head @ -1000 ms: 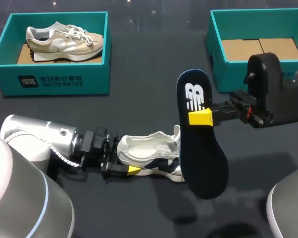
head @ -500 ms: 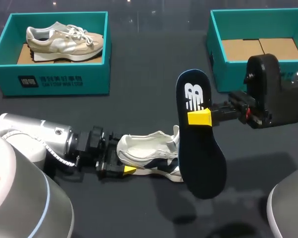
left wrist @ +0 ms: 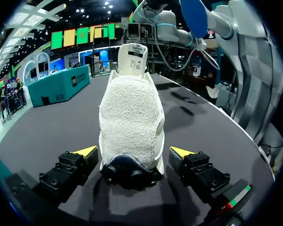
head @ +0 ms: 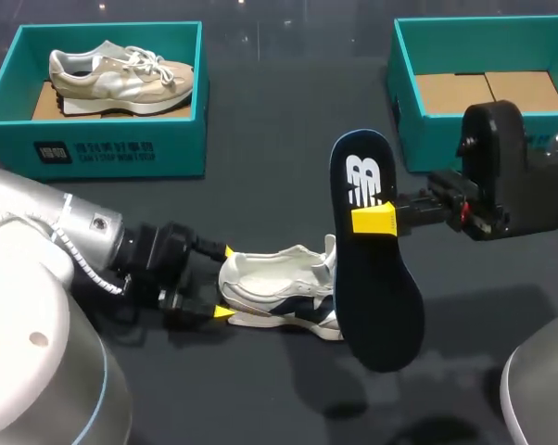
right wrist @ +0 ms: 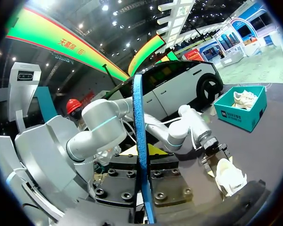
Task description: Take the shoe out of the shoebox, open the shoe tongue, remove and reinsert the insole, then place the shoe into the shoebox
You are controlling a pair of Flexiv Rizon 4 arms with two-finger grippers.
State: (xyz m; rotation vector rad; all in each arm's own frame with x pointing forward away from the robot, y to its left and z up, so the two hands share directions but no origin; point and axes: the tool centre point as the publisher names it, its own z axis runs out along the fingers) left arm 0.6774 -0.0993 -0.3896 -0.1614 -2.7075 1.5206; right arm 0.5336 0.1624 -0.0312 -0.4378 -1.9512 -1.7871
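The white shoe lies on its sole just 6 o'clock of the table's middle, heel toward 9 o'clock. The left gripper stands at that heel with its jaws apart, one on each side and clear of it. The right gripper, in from 3 o'clock, is clamped on the dark blue insole held above the shoe's toe end, with the empty teal shoebox at 1 o'clock and a second box holding a beige shoe at 10 o'clock.

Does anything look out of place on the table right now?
The dark insole is out of the white shoe, held aloft by the right pincer. The shoe's tongue stands flipped up. Nothing else looks odd.
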